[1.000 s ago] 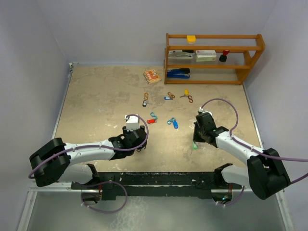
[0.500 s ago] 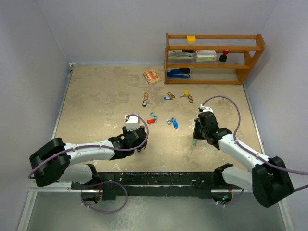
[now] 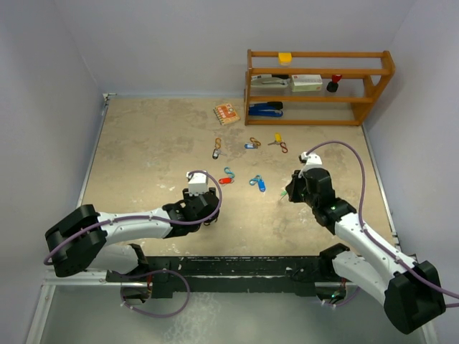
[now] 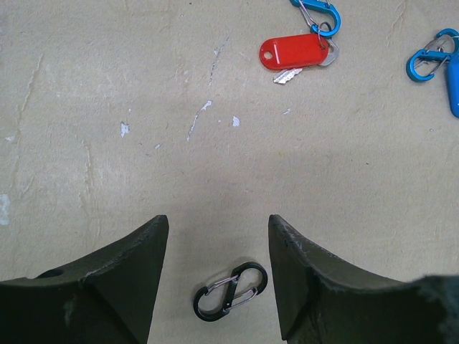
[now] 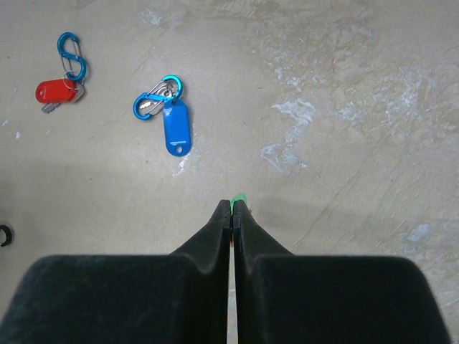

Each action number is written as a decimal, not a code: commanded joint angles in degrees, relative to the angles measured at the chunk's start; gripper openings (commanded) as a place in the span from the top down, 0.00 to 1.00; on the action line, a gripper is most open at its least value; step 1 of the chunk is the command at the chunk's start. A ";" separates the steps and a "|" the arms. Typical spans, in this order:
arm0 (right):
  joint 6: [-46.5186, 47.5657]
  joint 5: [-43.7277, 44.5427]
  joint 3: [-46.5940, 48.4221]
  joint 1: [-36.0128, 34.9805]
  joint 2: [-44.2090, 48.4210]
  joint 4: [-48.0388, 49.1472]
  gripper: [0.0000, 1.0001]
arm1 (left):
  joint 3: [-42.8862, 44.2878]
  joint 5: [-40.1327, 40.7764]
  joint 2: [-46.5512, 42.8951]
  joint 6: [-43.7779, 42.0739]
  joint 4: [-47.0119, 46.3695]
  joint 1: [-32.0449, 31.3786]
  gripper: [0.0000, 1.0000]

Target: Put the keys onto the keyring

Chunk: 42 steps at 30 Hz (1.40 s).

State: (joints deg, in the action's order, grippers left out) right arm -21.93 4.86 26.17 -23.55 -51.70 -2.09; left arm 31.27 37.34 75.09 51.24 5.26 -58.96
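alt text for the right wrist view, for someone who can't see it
The right claw is shut, pinching a sliver of green tag at its tip over a scuffed beige table. Further off to the left lie a blue-tagged key and a red-tagged key.

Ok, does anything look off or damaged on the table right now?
Nothing is spilled or broken. The table is scuffed, with pale chipped patches. The right gripper is shut on a green tag, and only a sliver shows past its tips, so the hold looks thin.
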 commanded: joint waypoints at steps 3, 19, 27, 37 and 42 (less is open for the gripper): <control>1.81 -2.51 -0.11 0.17 0.21 4.07 1.00 | 0.55 1.50 -0.47 -0.82 -0.89 -0.19 0.45; 1.98 -3.96 -1.60 0.17 -1.27 6.80 1.00 | -0.61 -2.89 1.82 -2.91 0.62 -0.64 0.45; 2.06 -3.98 -2.33 0.17 -1.09 7.27 1.00 | -2.94 -10.78 0.99 -3.49 -3.32 -1.11 0.45; 1.97 -4.07 -2.60 0.17 -0.13 7.14 1.00 | -4.67 -16.45 0.45 -1.81 -4.56 -1.80 0.45; 1.98 -4.15 -2.66 0.17 0.02 7.18 1.00 | -5.90 -16.49 -1.17 0.09 -2.86 -2.74 0.45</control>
State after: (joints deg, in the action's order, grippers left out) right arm -20.78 1.72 23.64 -23.55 -52.71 3.29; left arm 27.42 23.86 75.33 48.99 0.27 -60.66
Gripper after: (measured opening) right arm 0.008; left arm 0.553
